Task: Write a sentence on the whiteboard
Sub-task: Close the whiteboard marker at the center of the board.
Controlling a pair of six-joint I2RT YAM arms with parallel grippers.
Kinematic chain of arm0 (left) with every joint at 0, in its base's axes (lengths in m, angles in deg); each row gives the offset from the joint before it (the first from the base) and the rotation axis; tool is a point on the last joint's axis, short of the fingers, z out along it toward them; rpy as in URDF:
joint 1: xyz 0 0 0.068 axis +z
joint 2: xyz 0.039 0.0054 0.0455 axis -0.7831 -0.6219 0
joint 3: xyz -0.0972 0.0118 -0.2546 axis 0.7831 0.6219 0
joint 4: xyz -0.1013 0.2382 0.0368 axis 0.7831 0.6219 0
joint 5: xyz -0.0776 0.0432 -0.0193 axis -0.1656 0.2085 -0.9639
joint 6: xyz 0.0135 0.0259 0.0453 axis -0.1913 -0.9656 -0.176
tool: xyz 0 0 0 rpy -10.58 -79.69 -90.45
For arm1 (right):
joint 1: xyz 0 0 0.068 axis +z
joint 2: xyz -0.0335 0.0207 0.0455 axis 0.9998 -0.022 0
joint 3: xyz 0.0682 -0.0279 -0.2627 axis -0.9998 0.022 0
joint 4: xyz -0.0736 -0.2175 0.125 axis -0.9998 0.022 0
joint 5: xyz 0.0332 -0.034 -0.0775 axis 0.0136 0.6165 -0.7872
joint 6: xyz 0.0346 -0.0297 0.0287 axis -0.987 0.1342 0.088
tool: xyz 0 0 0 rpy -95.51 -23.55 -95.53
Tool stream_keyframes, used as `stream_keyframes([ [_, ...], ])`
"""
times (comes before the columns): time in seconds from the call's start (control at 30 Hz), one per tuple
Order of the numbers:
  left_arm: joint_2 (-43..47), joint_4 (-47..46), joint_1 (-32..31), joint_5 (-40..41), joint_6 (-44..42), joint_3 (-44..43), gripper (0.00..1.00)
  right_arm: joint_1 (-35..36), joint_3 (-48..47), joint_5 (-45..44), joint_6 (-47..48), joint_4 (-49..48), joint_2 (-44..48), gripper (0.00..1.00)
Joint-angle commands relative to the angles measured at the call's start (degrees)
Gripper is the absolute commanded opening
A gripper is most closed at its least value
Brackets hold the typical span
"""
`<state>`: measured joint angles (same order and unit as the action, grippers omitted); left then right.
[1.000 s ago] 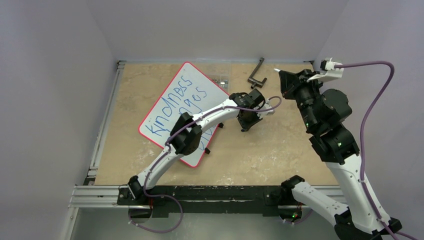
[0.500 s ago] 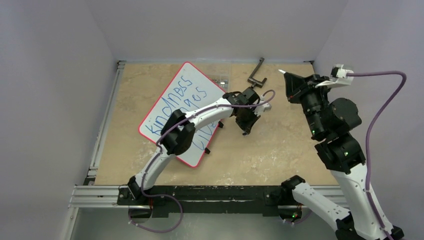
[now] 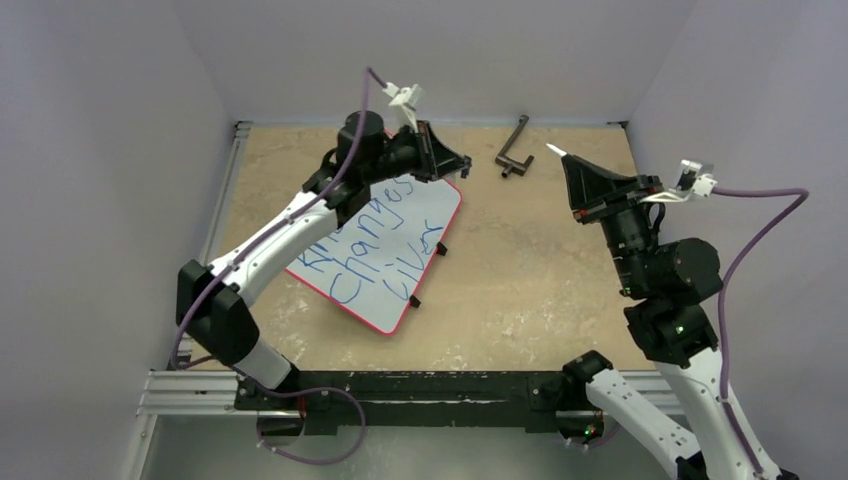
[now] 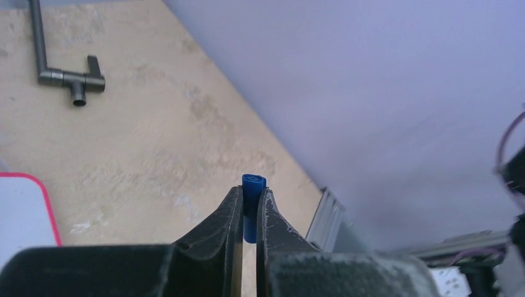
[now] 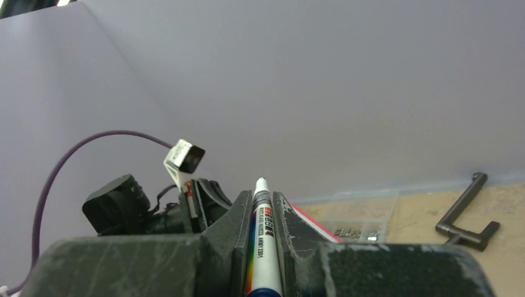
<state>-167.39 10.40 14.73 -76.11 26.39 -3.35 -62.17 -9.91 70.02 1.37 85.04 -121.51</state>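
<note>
Top external shows you the whiteboard (image 3: 425, 225) lying slanted on the tan, mottled table (image 3: 540, 280), left of centre, red-rimmed; the left arm (image 3: 290, 220) hides part of the blue sentence (image 3: 370, 250). Your left gripper (image 3: 458, 166), above the whiteboard's far corner, is clenched on a small blue cap (image 4: 252, 185). A dark metal crank (image 3: 513, 148) lies just right. Your right gripper (image 3: 570, 165), raised, grasps a white marker (image 5: 262, 235). Right wrist shows a clear box (image 5: 371, 210) holding small parts.

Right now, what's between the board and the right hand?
In the top view, only bare table lies between the board and right hand; the dark crank sits just behind that stretch.
</note>
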Motion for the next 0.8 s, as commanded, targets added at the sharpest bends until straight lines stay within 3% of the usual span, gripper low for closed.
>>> stream_keyframes([
  [0.0,6.8,-24.1,3.6,1.2,21.4,11.5,0.0,-0.2,5.7,6.5,-5.9,-11.9,0.2,0.0],
  [0.2,17.1,-27.3,8.9,12.5,37.4,25.1,0.0,-0.2,12.6,17.8,-1.4,-23.7,-5.5,0.0],
  [0.37,23.1,-10.0,12.6,19.0,47.2,28.2,0.0,0.8,12.8,26.2,3.0,-27.9,-12.0,0.0],
  [0.53,24.0,-5.4,15.1,17.3,52.1,29.1,0.0,11.8,10.3,18.0,19.1,-24.0,-17.1,0.0],
  [0.6,24.6,3.9,15.2,18.6,53.8,27.4,0.0,17.0,9.8,13.0,23.9,-24.1,-18.9,0.0],
  [0.77,23.4,23.9,15.7,17.1,61.4,20.4,0.0,21.3,14.0,10.0,30.4,-35.1,-21.0,0.0],
])
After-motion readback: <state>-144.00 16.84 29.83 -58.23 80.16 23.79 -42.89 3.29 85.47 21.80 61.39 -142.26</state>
